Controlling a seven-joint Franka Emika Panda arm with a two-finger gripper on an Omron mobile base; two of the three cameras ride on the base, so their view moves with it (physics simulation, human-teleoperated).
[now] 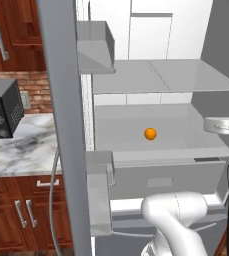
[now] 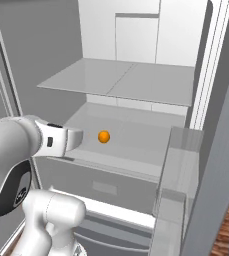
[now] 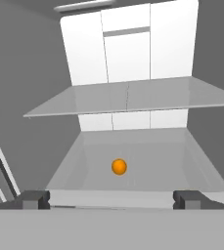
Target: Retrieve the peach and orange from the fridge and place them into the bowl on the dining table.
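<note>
Pincer (image 3: pixel 111 200) spread wide and empty at the open fridge (image 1: pixel 136 35), lined up with the orange (image 3: pixel 119 166) sitting alone mid-shelf (image 3: pixel 147 151), so by my reckoning the peach's been fetched already.

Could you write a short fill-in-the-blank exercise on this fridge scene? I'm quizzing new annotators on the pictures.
1. The fridge stands with its doors ____.
2. The orange lies on the shelf ____ the grey glass shelf.
3. The gripper has its jaws ____, short of the orange.
4. On the marble counter left of the fridge sits a black ____.

Missing words: open; below; open; toaster oven
</note>
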